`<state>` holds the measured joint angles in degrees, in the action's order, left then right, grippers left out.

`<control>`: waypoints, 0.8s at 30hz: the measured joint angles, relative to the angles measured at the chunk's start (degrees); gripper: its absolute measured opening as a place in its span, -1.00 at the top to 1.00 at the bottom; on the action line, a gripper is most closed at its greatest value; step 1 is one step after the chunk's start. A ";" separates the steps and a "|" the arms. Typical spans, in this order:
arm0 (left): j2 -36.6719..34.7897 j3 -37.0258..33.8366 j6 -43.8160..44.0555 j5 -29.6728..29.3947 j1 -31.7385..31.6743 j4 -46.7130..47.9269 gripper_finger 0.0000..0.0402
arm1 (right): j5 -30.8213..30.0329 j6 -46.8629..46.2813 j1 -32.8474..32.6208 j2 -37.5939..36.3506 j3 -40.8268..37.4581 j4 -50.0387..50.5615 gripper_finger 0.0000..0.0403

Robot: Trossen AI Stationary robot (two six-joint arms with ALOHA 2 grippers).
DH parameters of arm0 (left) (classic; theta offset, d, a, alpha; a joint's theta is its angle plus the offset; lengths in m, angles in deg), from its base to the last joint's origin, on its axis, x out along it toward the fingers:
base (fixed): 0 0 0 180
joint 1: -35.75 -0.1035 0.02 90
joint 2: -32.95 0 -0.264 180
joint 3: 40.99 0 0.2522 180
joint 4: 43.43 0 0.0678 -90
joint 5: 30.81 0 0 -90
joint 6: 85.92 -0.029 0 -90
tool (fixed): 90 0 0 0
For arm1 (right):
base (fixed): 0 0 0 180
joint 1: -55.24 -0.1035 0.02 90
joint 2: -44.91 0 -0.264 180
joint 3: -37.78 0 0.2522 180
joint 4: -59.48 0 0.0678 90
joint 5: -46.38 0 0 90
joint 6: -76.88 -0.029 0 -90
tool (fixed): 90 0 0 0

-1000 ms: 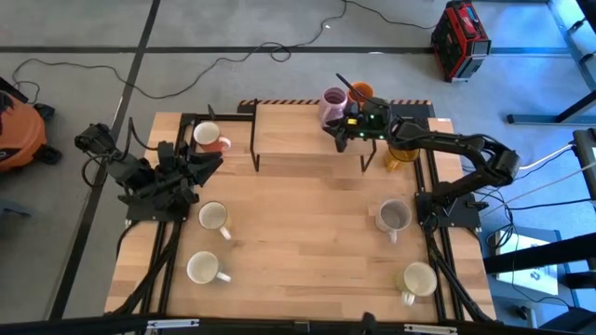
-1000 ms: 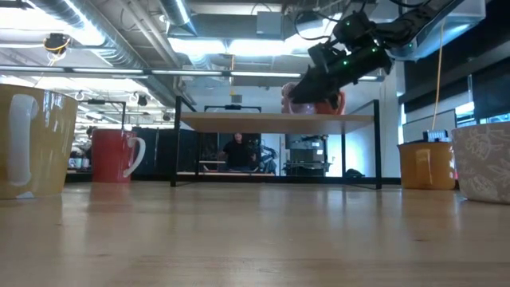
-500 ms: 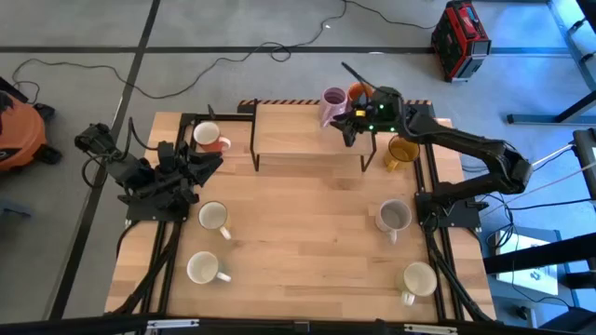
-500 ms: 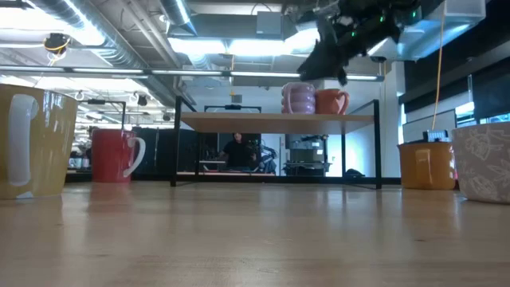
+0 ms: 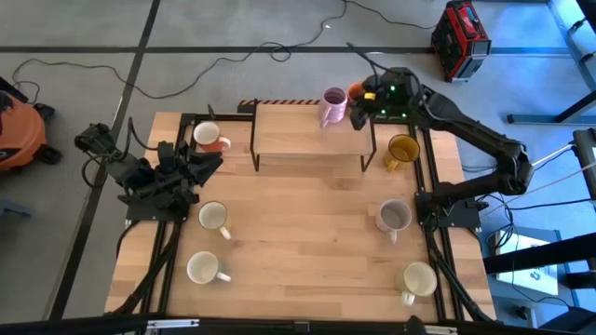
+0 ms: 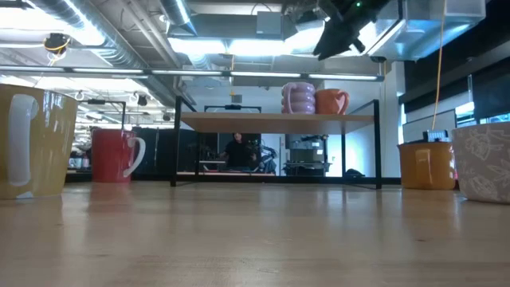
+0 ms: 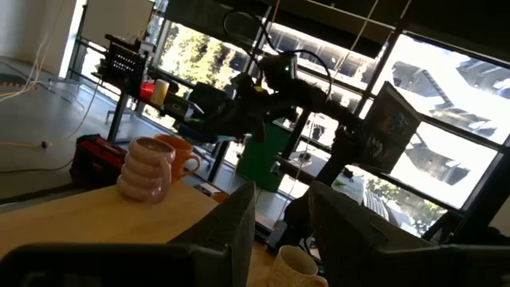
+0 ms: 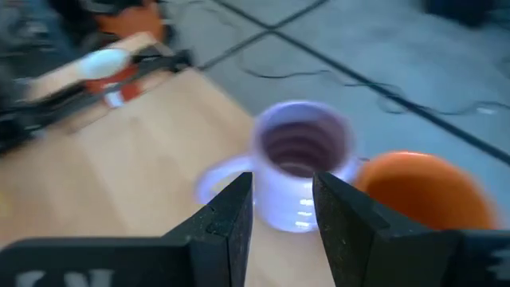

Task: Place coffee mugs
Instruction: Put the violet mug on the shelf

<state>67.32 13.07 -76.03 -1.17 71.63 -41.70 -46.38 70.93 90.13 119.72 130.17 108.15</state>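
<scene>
A purple mug (image 5: 333, 104) and an orange mug (image 5: 357, 91) stand upright side by side on the far right end of the raised wooden shelf (image 5: 298, 135). In the low view the purple mug (image 6: 299, 97) and the orange mug (image 6: 329, 101) rest on their bases. My right gripper (image 5: 358, 110) hangs open above them, high over the shelf (image 6: 331, 40). Its wrist view looks down past the empty fingers (image 8: 283, 215) at the purple mug (image 8: 301, 163) and the orange mug (image 8: 422, 191). My left gripper (image 5: 212, 160) waits open and empty at the table's left side (image 7: 280, 219).
On the table stand a red-orange mug (image 5: 209, 137) at the far left, a white mug and a yellow mug on the left, a mustard mug (image 5: 402, 149), a grey mug (image 5: 393, 216) and a cream mug (image 5: 417, 277) on the right. Bare wood lies in the middle.
My right gripper has risen from the level of the two mugs on the shelf to well above them, drawing back toward the table's far right corner and tipping its fingers downward. The orange and purple mugs have stayed upright on the shelf.
</scene>
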 joint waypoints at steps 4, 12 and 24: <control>-0.02 0.00 -0.04 0.00 -0.01 0.00 0.43 | -0.83 -1.31 0.02 0.00 1.73 1.38 0.39; 0.07 0.00 -0.04 0.00 -0.02 0.00 0.43 | 2.59 -1.23 -1.70 3.50 0.14 3.66 0.39; 0.09 0.00 -0.04 0.00 -0.01 0.00 0.43 | -4.57 0.22 -3.74 9.60 0.13 2.38 0.39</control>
<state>67.41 13.07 -76.08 -1.17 71.62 -41.70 -50.95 71.16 86.40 129.31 130.30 110.53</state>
